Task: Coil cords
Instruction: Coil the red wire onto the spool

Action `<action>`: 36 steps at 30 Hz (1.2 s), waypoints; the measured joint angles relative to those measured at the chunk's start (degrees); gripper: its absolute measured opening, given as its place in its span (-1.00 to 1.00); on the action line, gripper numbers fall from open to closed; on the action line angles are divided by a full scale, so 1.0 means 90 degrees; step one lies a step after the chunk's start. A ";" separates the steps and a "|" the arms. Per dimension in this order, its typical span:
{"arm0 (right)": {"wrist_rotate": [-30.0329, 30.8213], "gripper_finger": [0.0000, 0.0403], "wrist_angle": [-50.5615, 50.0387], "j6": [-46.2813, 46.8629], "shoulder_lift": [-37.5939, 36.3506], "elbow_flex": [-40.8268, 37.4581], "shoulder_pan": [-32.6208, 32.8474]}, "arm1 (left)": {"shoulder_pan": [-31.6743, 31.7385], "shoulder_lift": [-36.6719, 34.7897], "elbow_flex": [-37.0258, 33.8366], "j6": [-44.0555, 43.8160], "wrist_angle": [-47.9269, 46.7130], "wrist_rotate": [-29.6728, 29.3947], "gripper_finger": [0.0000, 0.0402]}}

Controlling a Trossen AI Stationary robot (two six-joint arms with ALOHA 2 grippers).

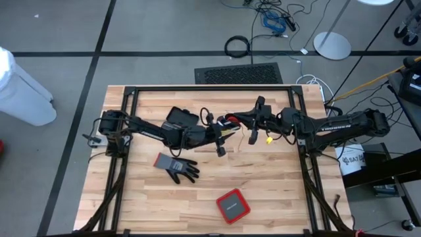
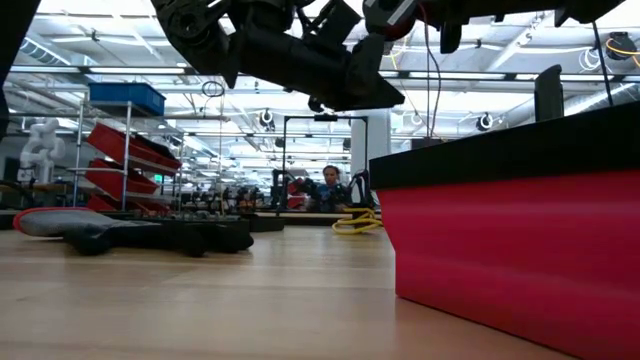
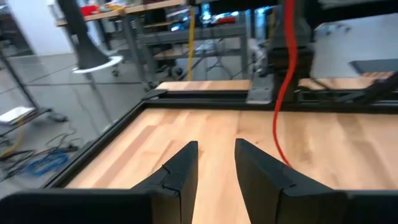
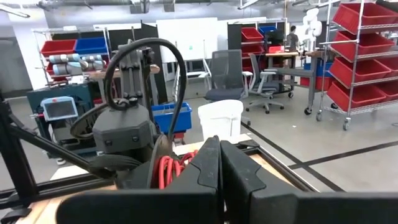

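Two thin cords, light, floppy. My right hand (image 4: 219, 163) pinches red cord (image 4: 169, 171) mid-desk; left hand (image 3: 214, 163) narrowly open. Grip near plug end.

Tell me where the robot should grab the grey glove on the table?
Probably the cuff, coming from straight above. The grey glove lies flat on the table, so nothing can slip under it. Its fingers splay out thin, while the cuff is one wide end that is easy to pinch. The open left gripper is the nearer one.
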 joint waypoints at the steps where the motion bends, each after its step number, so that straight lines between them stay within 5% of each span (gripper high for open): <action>1: 0.0002 -1.00 0.0002 0.0000 0.0000 0.0000 0.0000 | 0.0000 0.0000 0.0000 -0.0002 0.0037 0.0107 -0.44; 12: 0.0002 -1.00 -0.0001 0.0002 0.0000 0.0000 0.0000 | -0.0016 0.0128 0.0002 -0.0634 0.0367 0.1289 -0.44; 23: 0.0002 -1.00 -0.0011 0.0001 0.0000 0.0000 0.0041 | -0.0013 0.1053 0.0000 -0.1167 0.1206 0.0739 -0.44; 36: 0.0002 -1.00 -0.0061 -0.0022 0.0002 0.0000 0.0041 | -0.0021 0.1222 0.0087 -0.1201 0.1652 0.1107 -0.44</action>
